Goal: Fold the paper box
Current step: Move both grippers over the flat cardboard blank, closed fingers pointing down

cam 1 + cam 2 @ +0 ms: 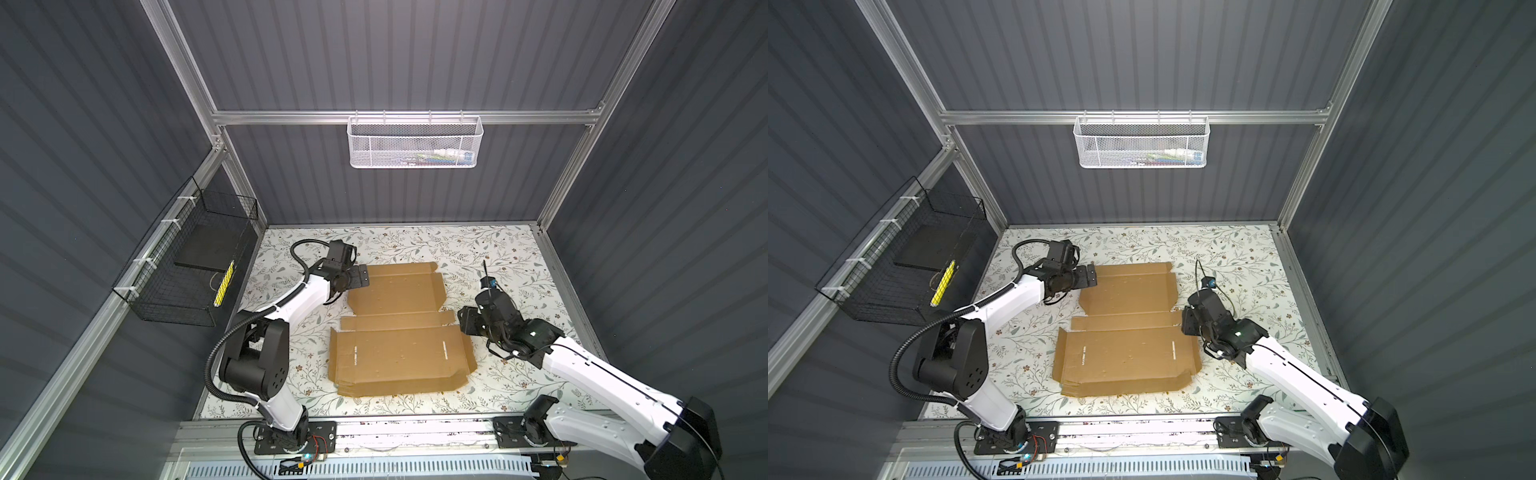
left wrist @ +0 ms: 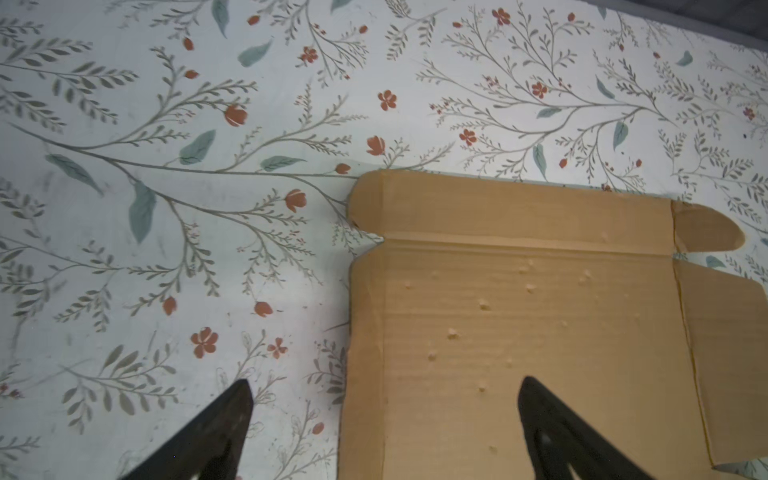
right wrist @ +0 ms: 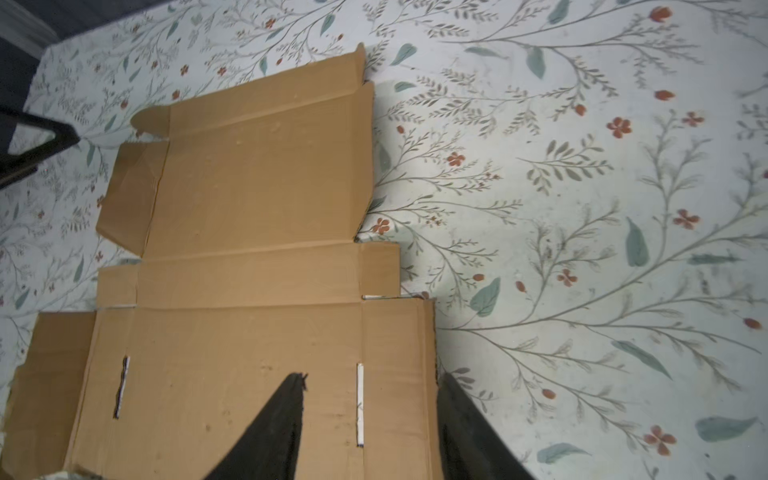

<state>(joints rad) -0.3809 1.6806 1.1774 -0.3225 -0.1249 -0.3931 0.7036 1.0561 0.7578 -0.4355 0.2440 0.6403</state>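
The paper box (image 1: pixel 399 332) (image 1: pixel 1125 328) lies flat and unfolded on the floral table, a brown cardboard sheet with flaps, creases and two slits. My left gripper (image 1: pixel 360 277) (image 1: pixel 1088 276) hovers open at the sheet's far left corner. In the left wrist view, the left gripper (image 2: pixel 385 382) straddles the edge of the cardboard (image 2: pixel 519 332). My right gripper (image 1: pixel 465 322) (image 1: pixel 1187 322) is at the sheet's right side. In the right wrist view, the right gripper (image 3: pixel 370 376) has one finger over the cardboard (image 3: pixel 249 208) and one just outside the side flap's edge. Its jaws stand apart, gripping nothing.
A white mesh basket (image 1: pixel 415 141) hangs on the back rail. A black wire basket (image 1: pixel 166 299) on the left wall holds a black slab (image 1: pixel 203 249) and a yellow strip (image 1: pixel 224 282). Dark walls enclose the table on three sides; the arm bases sit on the front rail (image 1: pixel 415 432).
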